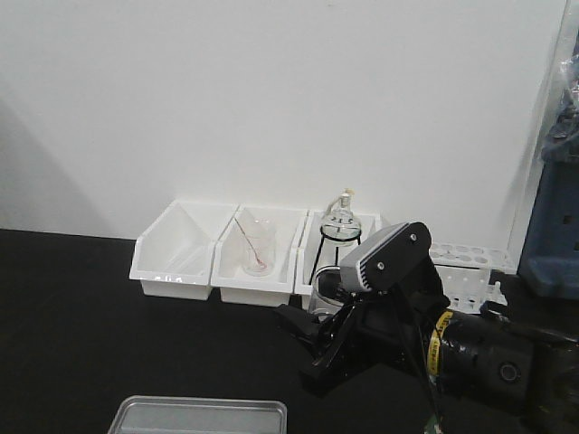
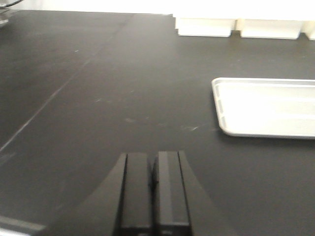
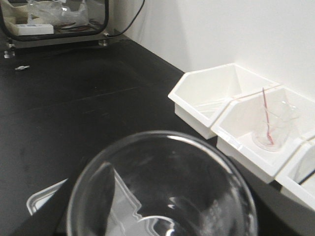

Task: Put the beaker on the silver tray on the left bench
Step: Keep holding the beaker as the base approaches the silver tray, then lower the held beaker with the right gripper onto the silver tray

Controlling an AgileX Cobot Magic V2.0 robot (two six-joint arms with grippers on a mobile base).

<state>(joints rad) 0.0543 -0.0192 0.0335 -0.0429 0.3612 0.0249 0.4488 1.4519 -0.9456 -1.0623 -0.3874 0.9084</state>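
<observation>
The clear glass beaker (image 3: 162, 147) fills the lower half of the right wrist view, and my right gripper (image 3: 162, 211) is shut on it, one dark finger showing through the glass. From the front, the beaker (image 1: 323, 295) and right gripper (image 1: 318, 327) are over the black bench (image 1: 81, 298), just in front of the tripod. The silver tray (image 1: 197, 416) lies at the near edge, to the gripper's lower left; it also shows in the left wrist view (image 2: 266, 105) and beside the beaker (image 3: 42, 199). My left gripper (image 2: 153, 189) is shut with nothing in it, low over the bench, left of the tray.
Three white bins (image 1: 176, 249) line the wall; the middle one holds a beaker with a stirring rod (image 1: 256, 246). A round flask on a black tripod (image 1: 342, 221) stands behind the right gripper. A white tube rack (image 1: 466, 271) and blue apparatus (image 1: 552, 226) are at the right.
</observation>
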